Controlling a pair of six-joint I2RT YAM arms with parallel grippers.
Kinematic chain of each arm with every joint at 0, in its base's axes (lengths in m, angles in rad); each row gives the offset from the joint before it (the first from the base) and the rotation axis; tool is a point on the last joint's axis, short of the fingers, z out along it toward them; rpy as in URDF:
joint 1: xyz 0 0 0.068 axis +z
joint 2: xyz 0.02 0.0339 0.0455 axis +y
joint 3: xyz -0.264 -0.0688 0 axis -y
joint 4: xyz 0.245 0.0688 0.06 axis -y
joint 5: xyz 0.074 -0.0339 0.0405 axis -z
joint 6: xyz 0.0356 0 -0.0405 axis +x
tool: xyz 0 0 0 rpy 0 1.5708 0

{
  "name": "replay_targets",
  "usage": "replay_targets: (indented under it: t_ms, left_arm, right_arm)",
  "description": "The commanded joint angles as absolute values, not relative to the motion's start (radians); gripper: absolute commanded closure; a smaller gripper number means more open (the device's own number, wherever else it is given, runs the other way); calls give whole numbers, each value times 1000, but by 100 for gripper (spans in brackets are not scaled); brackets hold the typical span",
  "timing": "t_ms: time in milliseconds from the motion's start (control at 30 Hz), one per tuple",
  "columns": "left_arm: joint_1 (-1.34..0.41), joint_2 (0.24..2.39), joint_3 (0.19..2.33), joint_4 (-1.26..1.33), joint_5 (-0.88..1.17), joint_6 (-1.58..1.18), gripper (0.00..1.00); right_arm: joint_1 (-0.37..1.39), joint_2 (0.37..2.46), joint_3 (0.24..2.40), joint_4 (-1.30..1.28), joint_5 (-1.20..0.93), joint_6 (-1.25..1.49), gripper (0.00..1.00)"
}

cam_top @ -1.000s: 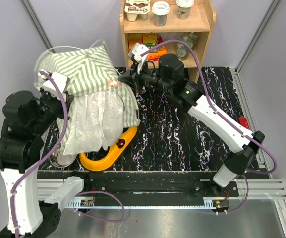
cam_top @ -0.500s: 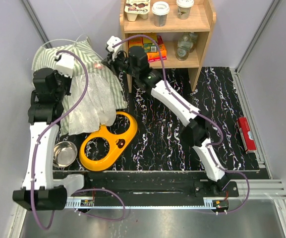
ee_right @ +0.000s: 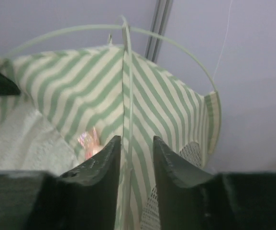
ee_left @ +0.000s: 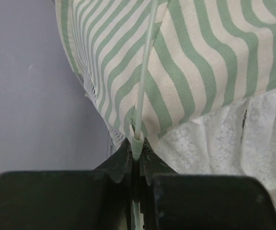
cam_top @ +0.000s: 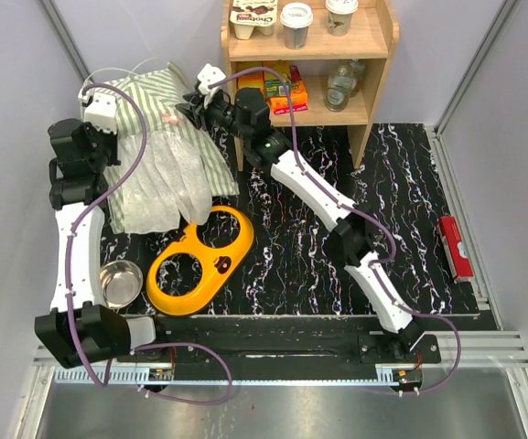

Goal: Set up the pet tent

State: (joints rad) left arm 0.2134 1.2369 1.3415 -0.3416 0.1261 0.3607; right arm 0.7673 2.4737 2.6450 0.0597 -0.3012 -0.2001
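Pet tent [cam_top: 167, 137] heaped in far-left table [cam_top: 410, 210] corner, against wall [cam_top: 26, 91], beside shelf [cam_top: 373, 55]; open marble top rightward. Seen only from wrists: left gripper [ee_left: 135, 151] clamped on white pole [ee_left: 146, 72]; right gripper [ee_right: 137, 141] parted astride ridge pole [ee_right: 126, 72].

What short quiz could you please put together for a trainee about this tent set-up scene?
1. True or false: the steel bowl sits inside the yellow bowl holder.
2. What is the left gripper shut on? A) a thin pole of the pet tent; B) the steel bowl; C) nothing.
3. Short answer: what piece of furniture stands beside the tent at the table's far edge?

Key: 1. False; it stands on the table beside the holder. 2. A. 3. The wooden shelf.
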Motion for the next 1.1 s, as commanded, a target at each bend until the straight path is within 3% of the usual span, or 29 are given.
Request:
replay_targets:
  t_ms: [0, 167, 200, 300, 400, 500, 633, 767, 1067]
  left_arm:
    - [245, 1272, 1325, -215, 141, 289, 100]
    - [267, 1325, 1304, -209, 106, 181, 100]
    - [276, 1336, 1304, -206, 107, 161, 100]
    - [310, 1361, 1315, -199, 112, 111, 100]
    - [343, 1385, 1336, -210, 136, 68, 100]
    - [367, 1399, 1365, -221, 161, 38, 100]
    - [379, 1407, 1413, -232, 169, 20, 100]
    - [393, 1413, 1448, -242, 186, 3, 100]
    - [403, 1410, 1439, -232, 199, 6, 100]
  right_arm:
    - [752, 2458, 2695, 72, -255, -204, 45]
    - [753, 2324, 2579, -191, -152, -189, 17]
    - [753, 2266, 2529, -236, -129, -164, 15]
    - [753, 2128, 2328, -337, -97, -129, 14]
    - [727, 1998, 2070, -345, -55, -10, 19]
    - [689, 1864, 1700, -176, -58, 197, 24]
    - [628, 1804, 1433, 84, -98, 476, 30]
    - [555, 1939, 1416, 241, -254, 730, 38]
    - [548, 2373, 1699, 419, -433, 1095, 41]
